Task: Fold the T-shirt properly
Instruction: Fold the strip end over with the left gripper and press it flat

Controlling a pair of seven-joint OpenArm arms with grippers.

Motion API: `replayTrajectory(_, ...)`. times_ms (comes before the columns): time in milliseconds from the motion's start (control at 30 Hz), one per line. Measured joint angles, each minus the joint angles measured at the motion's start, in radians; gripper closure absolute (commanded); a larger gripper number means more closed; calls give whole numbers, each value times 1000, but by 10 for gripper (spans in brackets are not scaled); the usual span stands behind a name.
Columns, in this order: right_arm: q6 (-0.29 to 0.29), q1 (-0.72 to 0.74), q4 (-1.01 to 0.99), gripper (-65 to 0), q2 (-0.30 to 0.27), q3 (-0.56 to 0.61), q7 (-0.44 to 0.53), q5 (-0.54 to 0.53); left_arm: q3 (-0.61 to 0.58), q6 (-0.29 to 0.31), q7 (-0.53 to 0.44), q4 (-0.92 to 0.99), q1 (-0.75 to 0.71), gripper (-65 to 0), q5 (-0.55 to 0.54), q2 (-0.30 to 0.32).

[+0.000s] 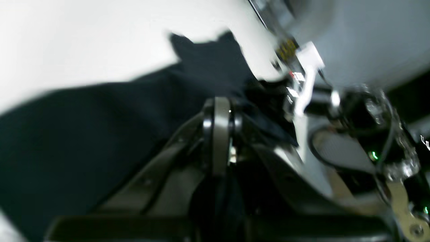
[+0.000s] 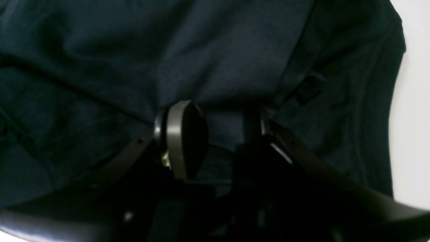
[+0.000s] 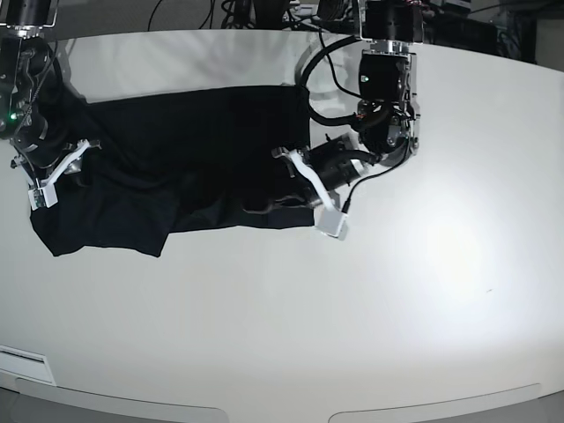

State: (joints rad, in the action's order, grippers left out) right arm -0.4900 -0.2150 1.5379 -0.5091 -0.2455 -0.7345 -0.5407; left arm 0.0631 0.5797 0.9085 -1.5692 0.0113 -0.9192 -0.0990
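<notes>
T-shirt (image 3: 176, 159) plain black, no readable print or labels.

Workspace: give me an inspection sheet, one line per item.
Surface: white table, bare in front.
Job's things: black T-shirt spread wide, rumpled, lower edge uneven.
Clutter: nothing seen.
Grippers: left end effector shut on the T-shirt's edge; right end effector open, hovering over the cloth.
Cables: black cables looping along the left arm.
Surroundings: dark equipment behind the table, blurred.
</notes>
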Motion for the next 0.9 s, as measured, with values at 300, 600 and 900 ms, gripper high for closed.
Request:
replayTrajectory(300, 6, 11, 0, -222, 1, 0, -6, -1, -9, -121, 0, 0, -13, 0, 129, -2)
replayTrajectory(600, 5, 16, 0, -222, 1, 2, -7, 0, -171, -137, 53, 0, -62, 0, 148, 1)
replayTrajectory(900, 0, 22, -1, -222, 1, 2, -12, 2, -282, -29, -16, 0, 11, 0, 134, -8)
